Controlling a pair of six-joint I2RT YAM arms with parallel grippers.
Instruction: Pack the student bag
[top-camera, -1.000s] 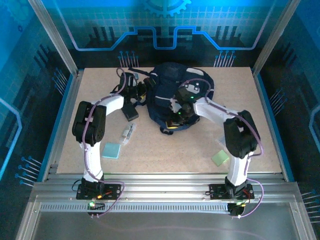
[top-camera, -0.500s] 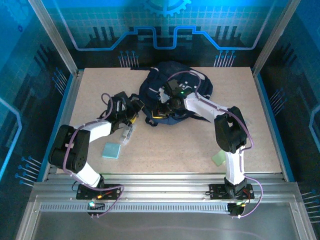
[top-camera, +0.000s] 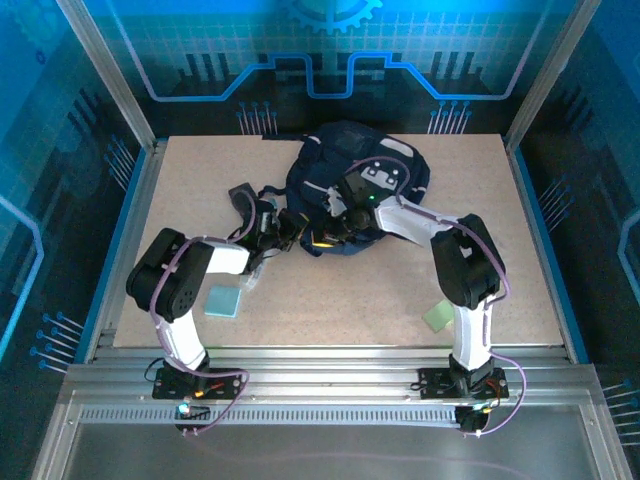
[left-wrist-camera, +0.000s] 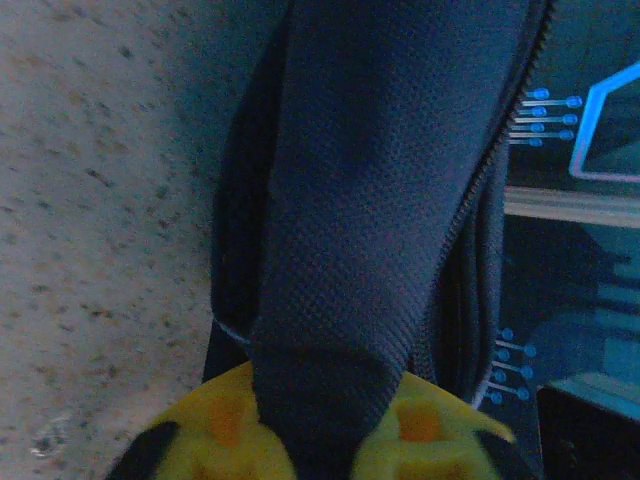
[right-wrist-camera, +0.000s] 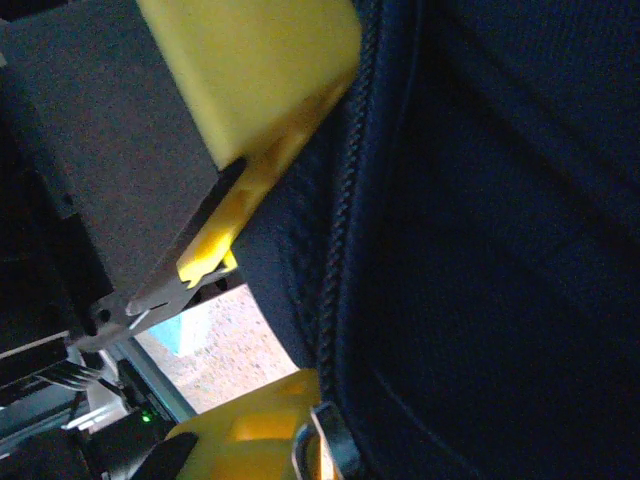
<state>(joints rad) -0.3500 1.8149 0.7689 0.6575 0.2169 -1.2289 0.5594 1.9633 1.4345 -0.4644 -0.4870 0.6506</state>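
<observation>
So the student bag (top-camera: 340, 155), a large dark navy fabric backpack with light grey patches, is slumped toward the far middle of the speckled beige worktop (top-camera: 350, 300). Both arms are reached in to its near edge, close beside each other.

The left gripper (top-camera: 292, 226) is parked at the bag's near-left corner. From the left wrist view, a fold of navy mesh fabric (left-wrist-camera: 380, 200) is clearly pinched between the yellow fingers (left-wrist-camera: 230, 425), so it's clenched on the bag. A zip line (left-wrist-camera: 490, 180) is seen running down the right side of that fold, with bare worktop off to the left.

The right gripper (top-camera: 335, 222) is set just to the right of it, also on the bag's near rim. In the right wrist view, the zipped edge (right-wrist-camera: 345, 200) of the bag is caught between the two yellow fingers (right-wrist-camera: 250, 70), so that one is counted as clamped on the bag too. A sliver of worktop is glimpsed past the fabric.

Nearer the arm bases, a flat light teal square pad (top-camera: 225, 300) is laid beside the left arm, and a flat pale green square (top-camera: 440, 315) is left by the right arm, both well apart from the bag.
</observation>
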